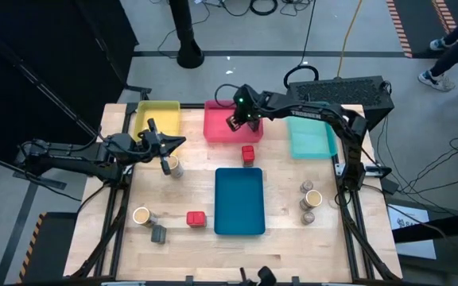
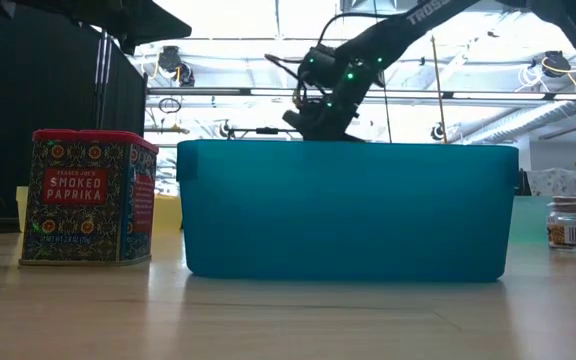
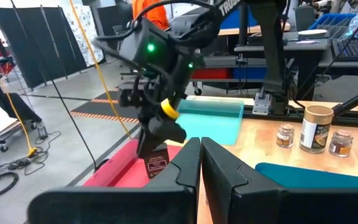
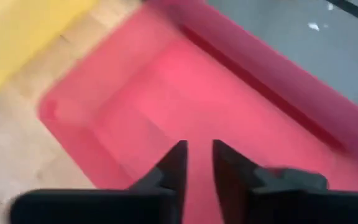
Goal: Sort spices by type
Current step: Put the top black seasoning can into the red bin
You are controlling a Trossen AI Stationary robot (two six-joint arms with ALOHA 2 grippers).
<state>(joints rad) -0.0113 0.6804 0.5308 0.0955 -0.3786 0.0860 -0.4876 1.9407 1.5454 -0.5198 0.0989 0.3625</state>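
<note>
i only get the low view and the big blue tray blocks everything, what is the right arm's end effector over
Observer: The right end effector is above the red rectangular plastic tray, on the far side of the blue rectangular plastic tray.
Operator: any red tin besides the smoked paprika tin i can see
Observer: Yes, a second red cube tin stands on the wooden table between the red tray and the blue one.
Operator: and the left arm
Observer: The left end effector is in the air, well above a tan cylindrical jar, near the yellow rectangular plastic tray.
</note>
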